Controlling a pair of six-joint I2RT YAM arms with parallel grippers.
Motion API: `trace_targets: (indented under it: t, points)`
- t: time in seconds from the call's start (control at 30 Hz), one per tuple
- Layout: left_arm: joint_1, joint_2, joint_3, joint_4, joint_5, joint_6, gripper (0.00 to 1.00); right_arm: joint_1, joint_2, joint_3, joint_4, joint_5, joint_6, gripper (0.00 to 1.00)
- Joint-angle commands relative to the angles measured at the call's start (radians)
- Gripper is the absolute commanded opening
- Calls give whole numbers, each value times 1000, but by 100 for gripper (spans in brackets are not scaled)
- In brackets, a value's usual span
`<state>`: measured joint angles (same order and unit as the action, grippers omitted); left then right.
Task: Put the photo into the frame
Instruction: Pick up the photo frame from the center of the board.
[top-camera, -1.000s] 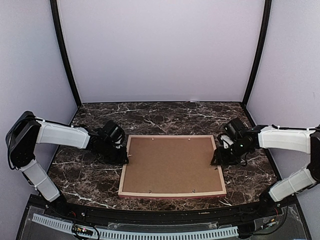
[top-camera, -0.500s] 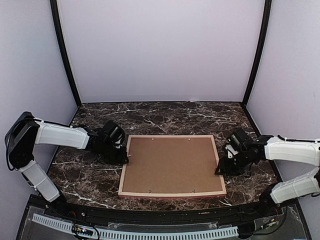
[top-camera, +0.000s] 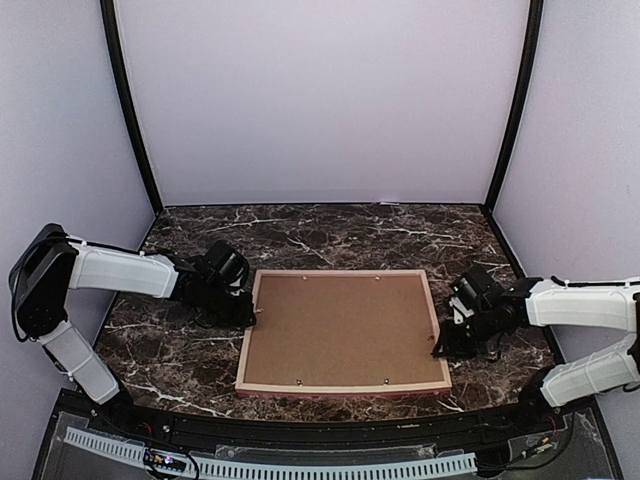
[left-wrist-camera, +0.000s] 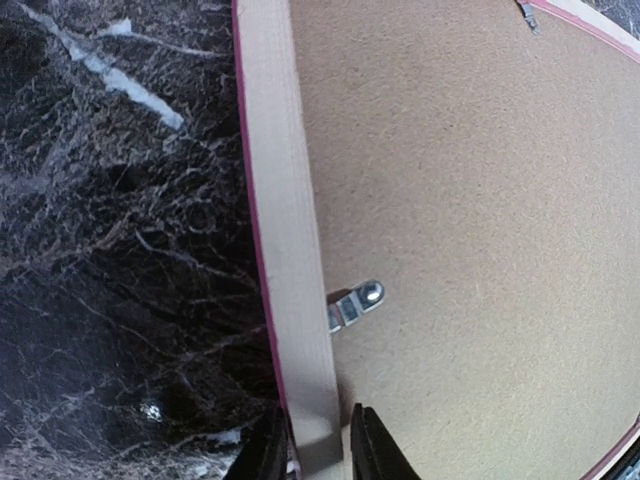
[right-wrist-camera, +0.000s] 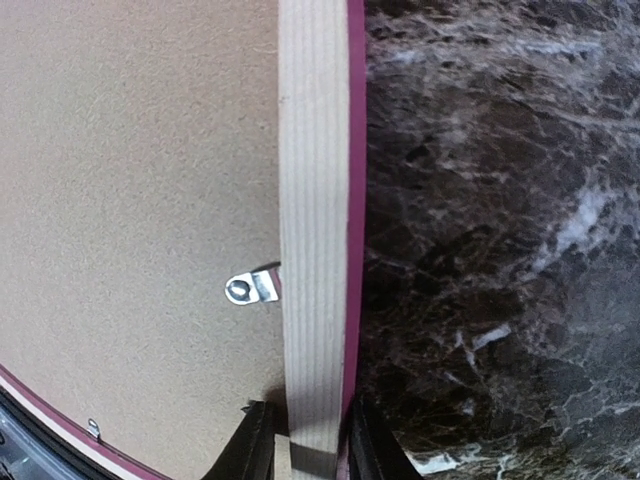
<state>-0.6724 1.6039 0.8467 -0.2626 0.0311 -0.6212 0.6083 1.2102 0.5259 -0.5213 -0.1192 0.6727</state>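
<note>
The left gripper (left-wrist-camera: 312, 447) pinches the left rail of the large, thin-railed rectangular wooden frame (top-camera: 340, 386), and the right gripper (right-wrist-camera: 308, 447) pinches its right rail. The frame lies flat, pale back upward, on the middle of the dark marble table (top-camera: 330, 235), with a plain brown backing board (top-camera: 340, 330) filling it.

You are looking at a robotics lab booth: plain pale walls (top-camera: 320, 100) close three sides, black posts (top-camera: 130, 110) mark the back corners, and the left arm (top-camera: 115, 270) and right arm (top-camera: 585, 305) stand at a dark marbled worktop (top-camera: 330, 232).
</note>
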Motion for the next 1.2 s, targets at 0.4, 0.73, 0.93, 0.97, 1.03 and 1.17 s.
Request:
trace_targets:
  t: [0.4,0.73,0.93,0.97,1.03,1.17]
  points:
    - [118,19,135,-37,-118,157,45,6,350,148,249,50,-64,19]
    - [38,-163,122,13,-116,240,87,4,409,239,241,53,-82,10]
    - [-132,-227,68,149,-92,343,88,4,392,299,186,47,-109,3]
    - [-177,-224,67,155,-105,359,88,4,390,307,175,46,-116,1]
    - [-242,-207,74,160,-131,409,88,3,384,321,152,39,-124,0]
    - [-362,-149,100,140,-211,502,88,-7,375,350,112,6,-143,0]
